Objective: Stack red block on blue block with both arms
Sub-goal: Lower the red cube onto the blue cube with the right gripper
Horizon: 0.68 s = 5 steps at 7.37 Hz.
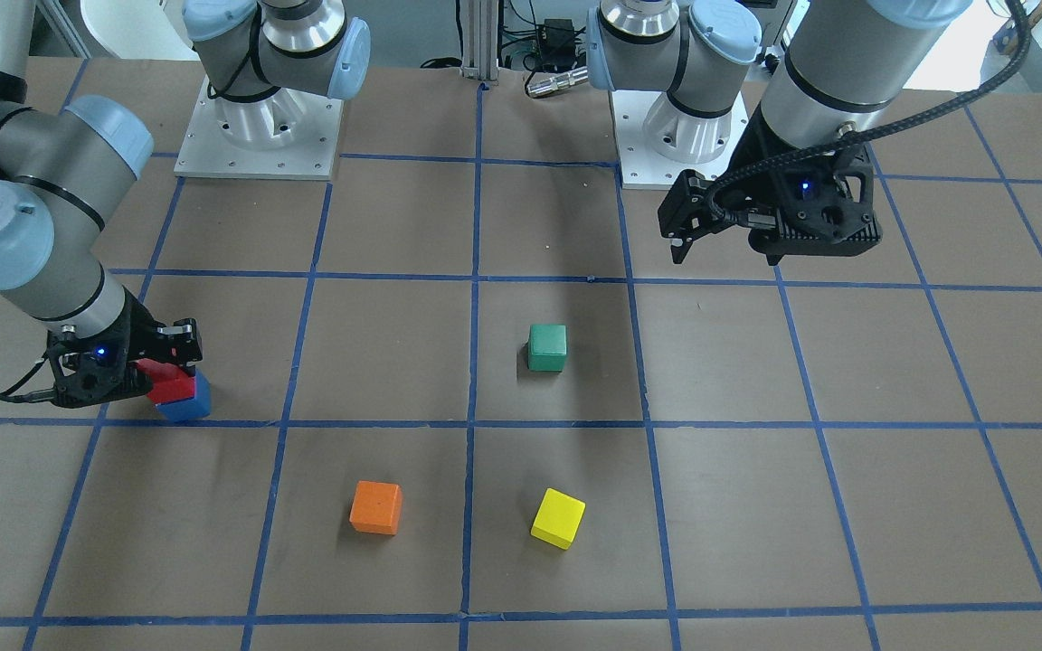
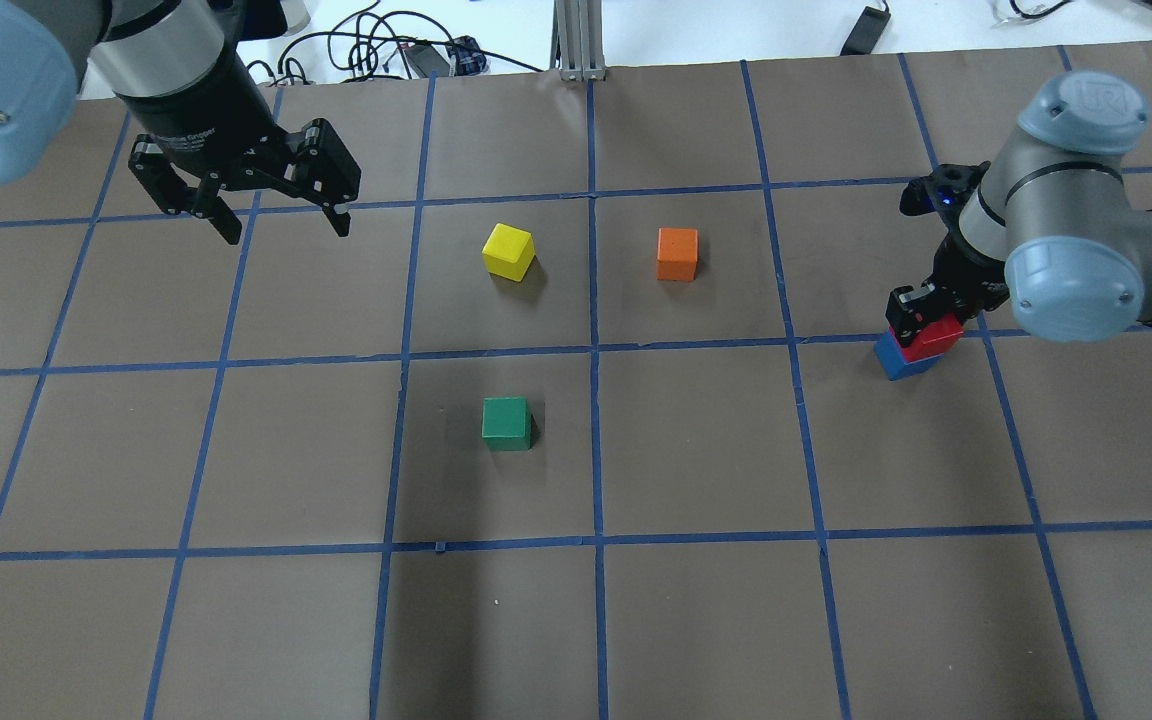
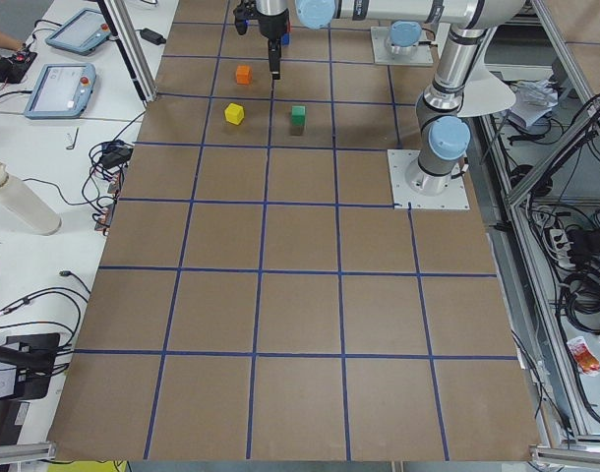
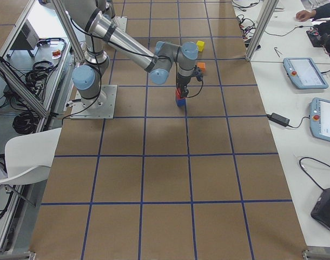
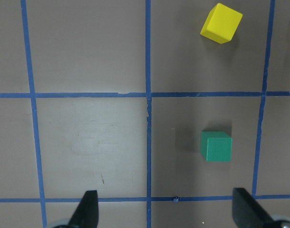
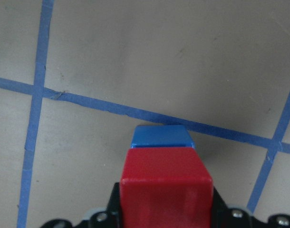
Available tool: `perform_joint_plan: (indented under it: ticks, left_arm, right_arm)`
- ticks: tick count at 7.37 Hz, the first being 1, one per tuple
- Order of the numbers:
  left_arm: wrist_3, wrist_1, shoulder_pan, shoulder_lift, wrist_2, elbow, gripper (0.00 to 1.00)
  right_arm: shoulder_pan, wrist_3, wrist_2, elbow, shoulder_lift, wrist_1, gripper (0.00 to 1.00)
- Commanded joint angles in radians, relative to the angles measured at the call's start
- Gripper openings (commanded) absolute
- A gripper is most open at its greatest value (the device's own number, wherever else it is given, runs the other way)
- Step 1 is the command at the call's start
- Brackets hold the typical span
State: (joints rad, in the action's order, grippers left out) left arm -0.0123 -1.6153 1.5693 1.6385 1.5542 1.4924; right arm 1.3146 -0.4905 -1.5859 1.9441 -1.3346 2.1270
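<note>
The red block (image 2: 933,338) sits on top of the blue block (image 2: 896,358) at the table's right side, shifted a little off its centre. My right gripper (image 2: 921,325) is shut on the red block; the wrist view shows the red block (image 6: 165,187) between the jaws with the blue block (image 6: 161,137) under it. Both also show in the front view, red block (image 1: 170,383) over blue block (image 1: 188,403), with the right gripper (image 1: 155,371) around them. My left gripper (image 2: 284,228) is open and empty, high above the far left of the table, also visible in the front view (image 1: 724,253).
A green cube (image 2: 506,423) sits near the table's middle, a yellow cube (image 2: 509,251) and an orange cube (image 2: 677,254) farther out. The left wrist view shows the green cube (image 5: 216,146) and yellow cube (image 5: 221,23). Blue tape lines grid the brown table.
</note>
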Motion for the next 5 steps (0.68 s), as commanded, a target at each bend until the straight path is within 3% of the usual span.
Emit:
perform_joint_plan:
  ticks: [1,2,3,4,5]
  left_arm:
    - [0.000,0.000,0.000,0.000,0.000,0.000,1.00]
    - [0.002,0.000,0.000,0.000,0.000,0.000,1.00]
    - [0.000,0.000,0.000,0.001,0.000,-0.001,1.00]
    - [0.000,0.000,0.000,0.001,0.000,-0.001,1.00]
    - [0.000,0.000,0.000,0.001,0.001,0.000,1.00]
  right_arm:
    - [0.000,0.001,-0.002,0.001,0.000,0.002,0.00]
    - [0.000,0.003,-0.002,0.001,0.000,0.002,0.04]
    - [0.000,0.003,-0.003,0.001,0.000,0.002,0.19]
    - [0.000,0.004,-0.003,0.001,0.002,0.002,0.21]
    - [0.000,0.003,-0.009,0.001,0.000,0.002,0.34]
